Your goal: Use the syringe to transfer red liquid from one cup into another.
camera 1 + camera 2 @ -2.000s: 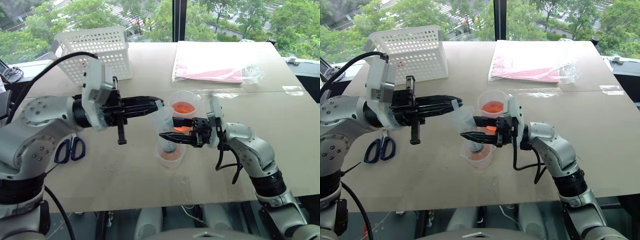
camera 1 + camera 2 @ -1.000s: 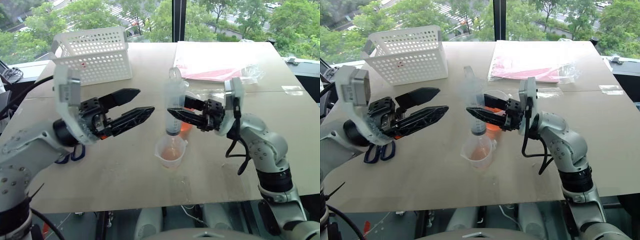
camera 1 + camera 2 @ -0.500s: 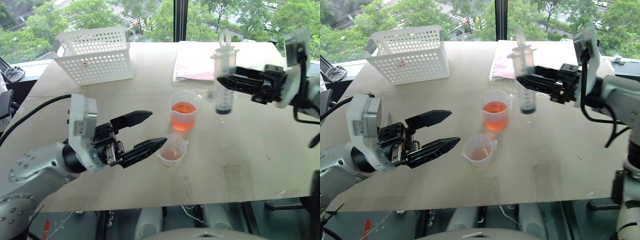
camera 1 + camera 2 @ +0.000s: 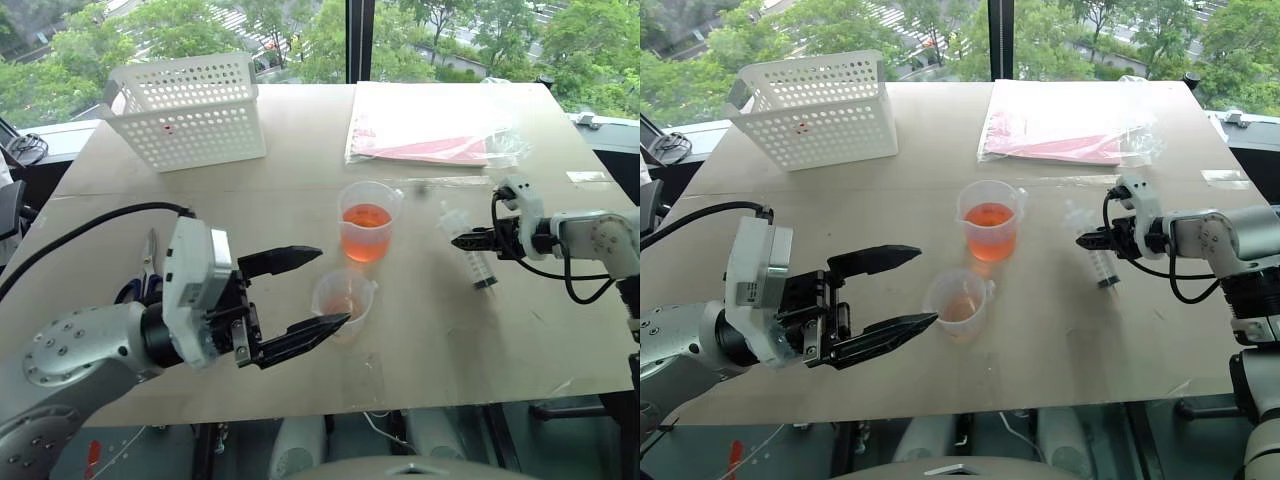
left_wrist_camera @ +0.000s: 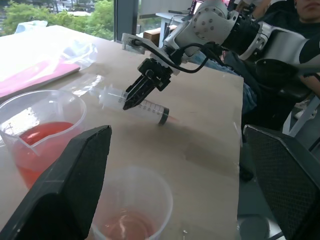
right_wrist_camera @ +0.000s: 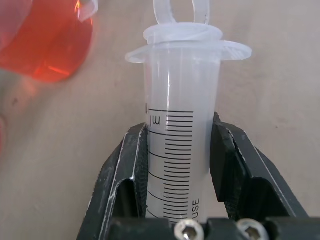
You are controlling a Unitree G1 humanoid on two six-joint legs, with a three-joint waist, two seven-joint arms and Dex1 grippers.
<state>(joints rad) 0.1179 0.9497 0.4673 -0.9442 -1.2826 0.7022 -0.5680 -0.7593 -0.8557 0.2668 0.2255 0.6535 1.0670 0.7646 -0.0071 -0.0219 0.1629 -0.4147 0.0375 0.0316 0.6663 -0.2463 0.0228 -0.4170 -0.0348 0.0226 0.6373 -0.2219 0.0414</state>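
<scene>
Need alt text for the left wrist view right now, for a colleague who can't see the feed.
The right gripper holds the syringe low over the table. Nearer the camera, the shorter cup holds a little red liquid, and the taller cup holds more.

White basket (image 4: pixel 190 108) far left; pink packet (image 4: pixel 425 128); scissors (image 4: pixel 147 285)

Bare tabletop (image 4: pixel 250 200) between basket (image 4: pixel 190 108) and cups (image 4: pixel 366 222); scissors (image 4: pixel 140 288) seemingly under left arm.
</scene>
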